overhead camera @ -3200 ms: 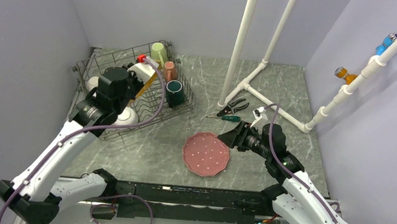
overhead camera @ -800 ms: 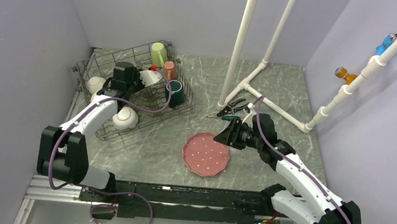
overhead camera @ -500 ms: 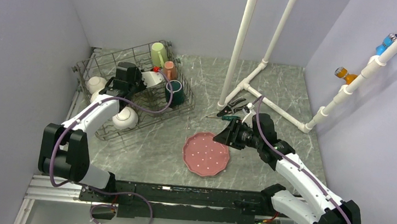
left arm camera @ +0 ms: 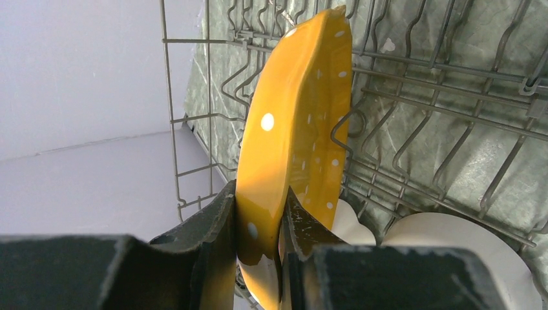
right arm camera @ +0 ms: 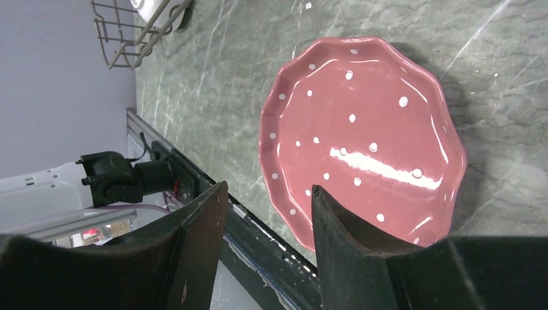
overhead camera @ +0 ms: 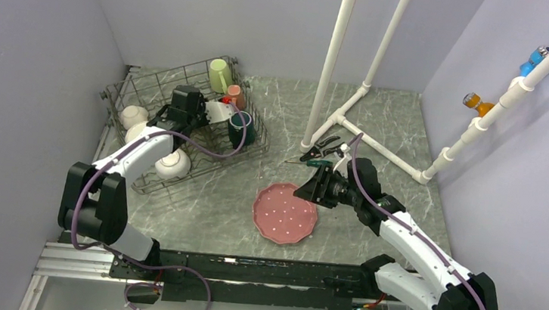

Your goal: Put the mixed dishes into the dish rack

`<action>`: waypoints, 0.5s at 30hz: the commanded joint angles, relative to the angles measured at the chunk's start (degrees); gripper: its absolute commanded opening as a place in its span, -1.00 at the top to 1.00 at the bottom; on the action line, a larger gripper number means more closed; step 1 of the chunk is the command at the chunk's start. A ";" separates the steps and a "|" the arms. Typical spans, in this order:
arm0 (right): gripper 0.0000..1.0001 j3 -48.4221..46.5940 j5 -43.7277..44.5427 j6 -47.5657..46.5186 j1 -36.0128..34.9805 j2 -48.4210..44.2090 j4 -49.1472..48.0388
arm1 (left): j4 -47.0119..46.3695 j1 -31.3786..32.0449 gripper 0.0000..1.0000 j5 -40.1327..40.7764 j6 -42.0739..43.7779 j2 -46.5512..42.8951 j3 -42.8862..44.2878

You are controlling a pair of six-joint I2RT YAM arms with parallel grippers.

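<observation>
The dish rack [overhead camera: 255, 150] stands at the back left of the table. My left gripper [overhead camera: 173, 115] reaches inside it and is shut on the rim of a yellow white-dotted scalloped plate [left arm camera: 294, 123], which stands on edge among the tines [left arm camera: 413, 139]. From above, that plate is hidden under the wrist. A pink-orange dotted plate [overhead camera: 285, 213] lies flat on the table in front. My right gripper [overhead camera: 306, 189] hangs open just above its right edge, holding nothing; the right wrist view shows the plate [right arm camera: 362, 139] beyond the open right gripper [right arm camera: 268, 188].
In the rack stand a pale green mug [overhead camera: 218, 74], a pink mug [overhead camera: 235, 95], a dark teal mug [overhead camera: 241, 127] and three white bowls [overhead camera: 132, 117] [overhead camera: 173, 163]. Pliers [overhead camera: 326, 144] and a green screwdriver [overhead camera: 318, 163] lie behind the plate. White pipes [overhead camera: 330, 62] rise at the back.
My left gripper has come down into the rack with the yellow plate and shifted right along it. The right gripper has edged slightly left over the pink-orange plate.
</observation>
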State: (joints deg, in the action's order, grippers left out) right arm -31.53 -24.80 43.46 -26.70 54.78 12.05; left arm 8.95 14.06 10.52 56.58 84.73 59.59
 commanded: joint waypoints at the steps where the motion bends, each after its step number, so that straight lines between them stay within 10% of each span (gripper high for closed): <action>1: -0.04 0.88 -1.74 0.77 0.16 0.69 -3.59 | -6.97 -0.53 0.63 7.38 4.31 -0.44 4.12; 15: -0.04 1.68 -2.83 1.71 0.14 2.81 -6.77 | -14.68 -0.27 -0.66 13.23 2.05 2.53 5.17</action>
State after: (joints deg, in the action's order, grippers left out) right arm -29.67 -26.33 44.80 -26.70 56.77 8.91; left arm 0.43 14.06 19.97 58.78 86.67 62.72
